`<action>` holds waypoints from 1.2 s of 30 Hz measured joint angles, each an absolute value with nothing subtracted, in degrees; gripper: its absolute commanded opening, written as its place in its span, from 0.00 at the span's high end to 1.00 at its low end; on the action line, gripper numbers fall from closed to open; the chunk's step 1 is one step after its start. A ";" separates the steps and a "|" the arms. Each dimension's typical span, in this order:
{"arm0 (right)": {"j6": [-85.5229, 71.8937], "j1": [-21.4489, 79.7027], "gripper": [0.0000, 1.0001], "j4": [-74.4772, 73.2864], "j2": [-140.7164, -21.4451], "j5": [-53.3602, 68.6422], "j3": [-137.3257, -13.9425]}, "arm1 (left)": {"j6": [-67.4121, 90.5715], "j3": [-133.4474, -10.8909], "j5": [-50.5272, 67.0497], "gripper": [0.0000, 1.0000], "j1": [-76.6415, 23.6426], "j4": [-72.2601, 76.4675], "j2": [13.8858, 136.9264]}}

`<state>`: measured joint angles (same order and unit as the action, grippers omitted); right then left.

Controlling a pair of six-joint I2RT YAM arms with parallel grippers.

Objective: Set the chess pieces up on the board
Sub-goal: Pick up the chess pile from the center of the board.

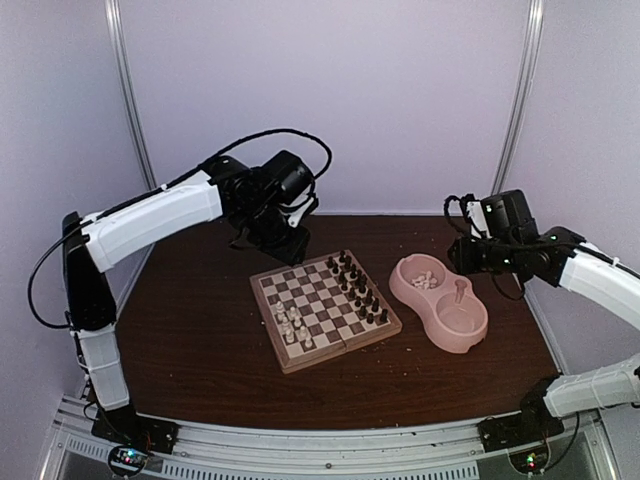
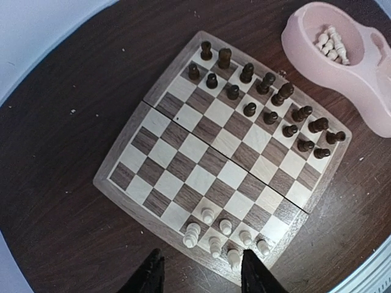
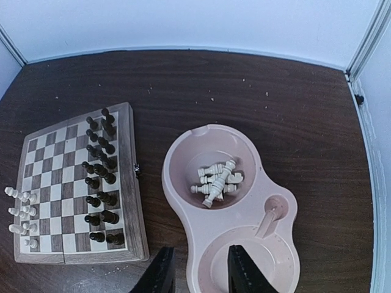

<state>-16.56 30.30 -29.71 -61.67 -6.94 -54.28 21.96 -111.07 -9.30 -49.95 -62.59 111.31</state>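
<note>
Jaws parted and empty, the left gripper (image 2: 201, 278) hangs above the far left corner of the board (image 1: 325, 308), and the right gripper (image 3: 201, 271) above the pink double bowl (image 3: 244, 213). The board lies mid-table with seven chess pieces (image 2: 223, 238) standing along one side and dark pieces (image 2: 269, 107) opposite; more cream ones lie heaped in the bowl, just beside it toward the right edge. Bare brown table (image 1: 190, 340) opens toward the left and near edges, with pale walls (image 1: 400, 100) behind the far edge.

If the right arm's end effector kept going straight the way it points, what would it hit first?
Probably the pink double bowl, at the rim of its nearer compartment, which shows between the open fingers of the right end effector. Depth is unclear, so that's a guess.
</note>
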 measured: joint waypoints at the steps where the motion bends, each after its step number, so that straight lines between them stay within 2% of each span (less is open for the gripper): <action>1: -16.97 29.71 0.68 -31.07 -63.59 -6.15 -55.64 | 21.78 -110.41 -9.93 0.52 -50.26 -62.35 109.71; 4: -18.65 28.27 0.68 -34.30 -70.00 -4.54 -59.86 | 21.39 -105.36 -11.79 0.41 -51.33 -59.31 102.72; 6: -19.99 27.70 0.68 -35.33 -73.52 -3.90 -61.80 | 21.12 -101.34 -12.45 0.28 -51.79 -56.86 98.08; 8: -21.56 27.07 0.68 -36.25 -77.30 -3.38 -63.81 | 21.10 -96.38 -13.15 0.06 -51.92 -53.67 93.51; 9: -22.50 26.79 0.68 -36.51 -78.96 -3.18 -64.64 | 21.45 -92.86 -13.58 0.03 -51.90 -51.57 90.59; 18: -27.97 24.18 0.68 -37.56 -94.04 -1.61 -72.49 | 23.42 -72.03 -16.78 0.02 -51.31 -41.15 73.23; 36: -32.29 20.43 0.72 -37.47 -111.50 -1.69 -80.31 | 23.27 -66.81 -15.11 0.02 -50.81 -38.35 68.73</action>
